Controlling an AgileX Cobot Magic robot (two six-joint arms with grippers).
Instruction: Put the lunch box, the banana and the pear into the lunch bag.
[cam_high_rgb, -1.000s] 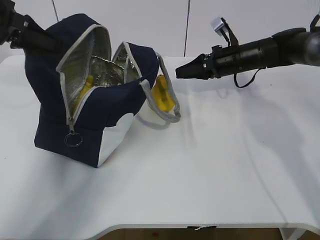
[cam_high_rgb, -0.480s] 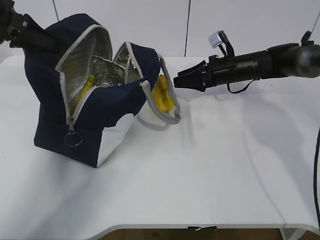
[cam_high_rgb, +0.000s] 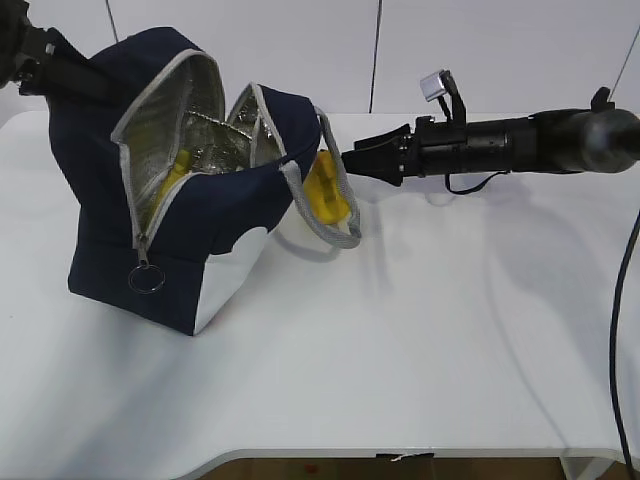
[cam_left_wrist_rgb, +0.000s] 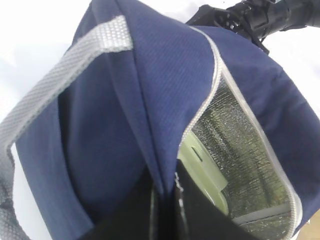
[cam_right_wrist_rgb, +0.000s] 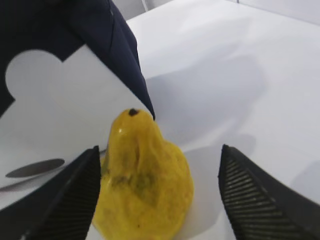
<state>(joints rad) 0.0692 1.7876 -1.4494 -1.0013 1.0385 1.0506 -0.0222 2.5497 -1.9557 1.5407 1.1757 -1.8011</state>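
The navy lunch bag (cam_high_rgb: 190, 240) stands open at the left, its foil lining showing. The banana (cam_high_rgb: 177, 166) shows as a yellow strip inside it. In the left wrist view the lunch box's pale green lid (cam_left_wrist_rgb: 201, 170) lies inside the bag (cam_left_wrist_rgb: 150, 90). My left gripper (cam_left_wrist_rgb: 165, 192) is shut on the bag's opening edge; in the exterior view it (cam_high_rgb: 62, 72) is at the bag's top left. The pear (cam_high_rgb: 326, 190) lies on the table behind the bag's grey handle. My right gripper (cam_high_rgb: 358, 160) is open; the pear (cam_right_wrist_rgb: 145, 185) sits between its fingers (cam_right_wrist_rgb: 75, 200), untouched.
The bag's grey webbing handle (cam_high_rgb: 322, 215) loops in front of the pear. The bag's white front panel (cam_right_wrist_rgb: 65, 100) is to the left and front of the pear. The zipper ring pull (cam_high_rgb: 146, 281) hangs at the bag's front. White table (cam_high_rgb: 450, 320) stretches to the right and front.
My right gripper has moved left and lower toward the pear and its jaws have spread. The bag and my left gripper have not moved.
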